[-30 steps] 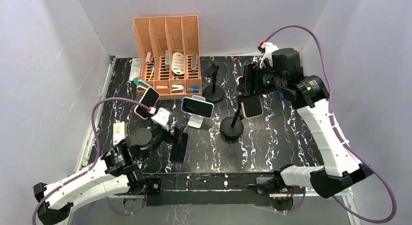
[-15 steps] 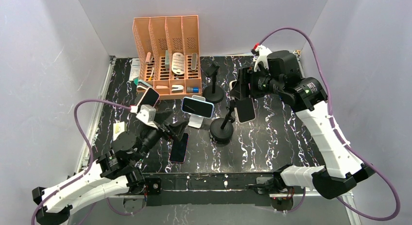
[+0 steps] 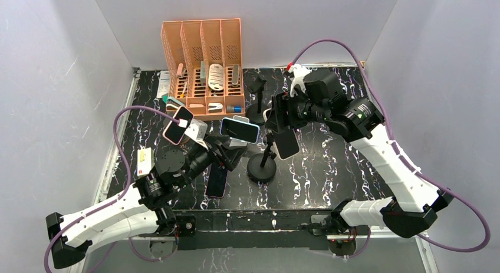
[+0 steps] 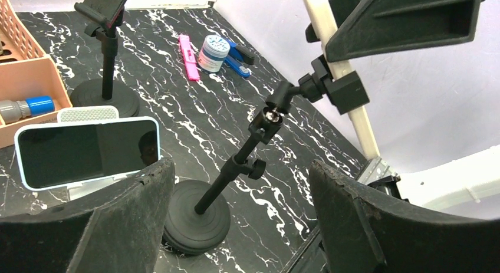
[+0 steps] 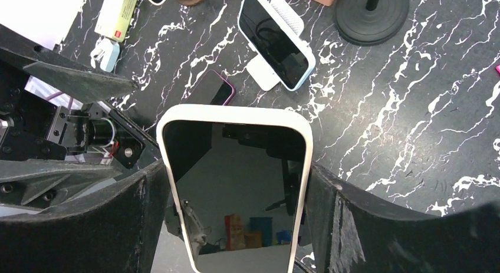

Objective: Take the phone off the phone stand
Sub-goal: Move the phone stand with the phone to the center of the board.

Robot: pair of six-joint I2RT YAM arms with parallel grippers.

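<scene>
A phone in a white case (image 5: 236,155) sits between the pads of my right gripper (image 5: 236,181), which is shut on its sides above the table; it also shows in the top view (image 3: 288,142). The black phone stand (image 3: 263,165) leans under it. In the left wrist view the stand's clamp (image 4: 341,89) is on the phone's cream edge (image 4: 330,43). The round base (image 4: 196,219) is on the table. My left gripper (image 4: 239,176) is open, with the stand's pole (image 4: 231,170) framed between its fingers but not touched.
A blue-cased phone (image 3: 240,130) leans on a white stand beside my left gripper. A pink phone (image 3: 217,180) lies flat near the front. A second black stand (image 3: 258,102) and an orange organizer (image 3: 203,66) stand behind. Small pink and blue items (image 4: 218,49) lie far right.
My right gripper has moved left with the phone, dragging the stand left and tilting it. My left gripper has swung forward and right towards the stand's pole.
</scene>
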